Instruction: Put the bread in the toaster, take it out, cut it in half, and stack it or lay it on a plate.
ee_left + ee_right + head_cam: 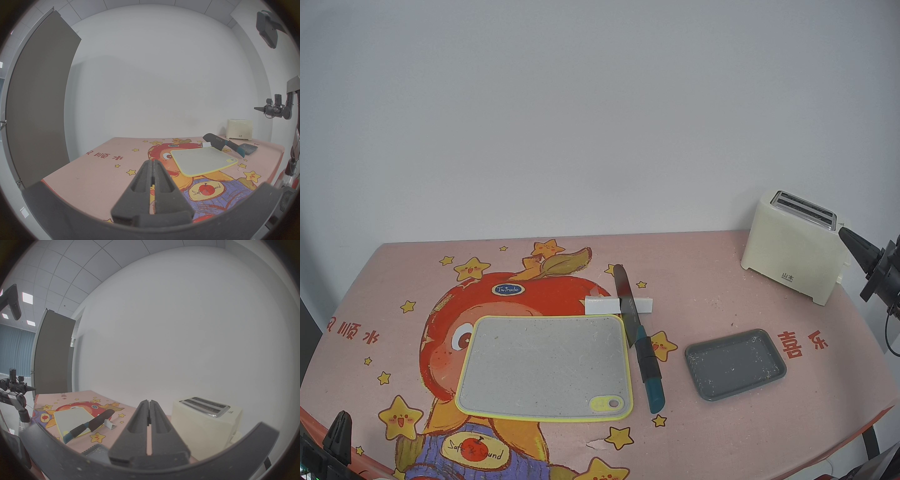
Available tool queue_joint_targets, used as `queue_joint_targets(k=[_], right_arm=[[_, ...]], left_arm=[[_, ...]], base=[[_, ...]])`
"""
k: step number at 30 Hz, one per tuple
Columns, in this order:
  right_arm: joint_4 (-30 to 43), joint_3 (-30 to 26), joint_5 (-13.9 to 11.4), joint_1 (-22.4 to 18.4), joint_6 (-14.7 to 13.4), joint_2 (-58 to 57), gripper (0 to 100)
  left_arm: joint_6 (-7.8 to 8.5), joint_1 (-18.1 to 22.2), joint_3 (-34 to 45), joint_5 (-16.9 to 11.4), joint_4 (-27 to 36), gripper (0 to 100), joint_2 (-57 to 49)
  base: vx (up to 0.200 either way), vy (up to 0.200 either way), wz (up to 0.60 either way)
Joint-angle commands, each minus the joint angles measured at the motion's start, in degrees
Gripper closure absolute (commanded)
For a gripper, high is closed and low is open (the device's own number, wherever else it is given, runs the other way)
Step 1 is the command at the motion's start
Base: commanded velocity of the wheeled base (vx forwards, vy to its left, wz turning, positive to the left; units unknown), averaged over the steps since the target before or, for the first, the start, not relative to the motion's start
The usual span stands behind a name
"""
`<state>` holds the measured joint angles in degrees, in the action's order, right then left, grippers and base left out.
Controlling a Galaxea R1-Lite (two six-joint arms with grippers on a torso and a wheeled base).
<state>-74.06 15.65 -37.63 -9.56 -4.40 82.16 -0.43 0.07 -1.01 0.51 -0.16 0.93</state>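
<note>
You see a pink tabletop point(737, 269) printed with a big red cartoon figure and yellow stars, and it stands against a plain white wall point(600, 112). A grey cutting board point(544, 365) with a yellow rim lies flat near the middle. Just beside its right edge lies the knife point(637, 337), with the blade propped on a small white block point(603, 305) and the blue-green handle end toward you. To the right of the knife, and apart from it, is the grey plate point(734, 364). The cream toaster point(794, 247) stands at the far right corner, and I cannot tell what is inside its slots. Your left end effector point(153, 162) hangs over the near left corner with its fingers pressed together. Your right end effector point(149, 402) is near the toaster, not touching it, and is also closed with nothing inside. The room has a tall grey panel point(40, 100) on the left side and a tiled ceiling point(62, 274) with lamps point(27, 298).
</note>
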Motion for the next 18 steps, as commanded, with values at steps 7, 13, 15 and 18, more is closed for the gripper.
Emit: queue_joint_targets(k=[7, 13, 15, 18], right_arm=[[-0.03, -1.94, -0.07, 2.44, 2.03, 0.01, 100], [-0.03, -2.64, -0.07, 3.05, 2.03, 0.45, 100], [-0.03, -2.73, 0.02, 3.32, 2.03, 0.54, 100], [-0.03, -2.82, 0.1, 3.41, 2.03, 0.54, 100]], left_arm=[[-0.01, 0.01, 1.01, 0.02, -0.02, 100, -0.49], [-0.01, 0.01, 1.01, 0.02, -0.02, 100, -0.49], [-0.01, 0.01, 1.01, 0.02, -0.02, 100, -0.49], [-0.01, 0.01, 1.01, 0.02, -0.02, 100, -0.49]], base=[[0.0, 0.0, 0.0], [0.0, 0.0, 0.0], [0.0, 0.0, 0.0], [0.0, 0.0, 0.0]])
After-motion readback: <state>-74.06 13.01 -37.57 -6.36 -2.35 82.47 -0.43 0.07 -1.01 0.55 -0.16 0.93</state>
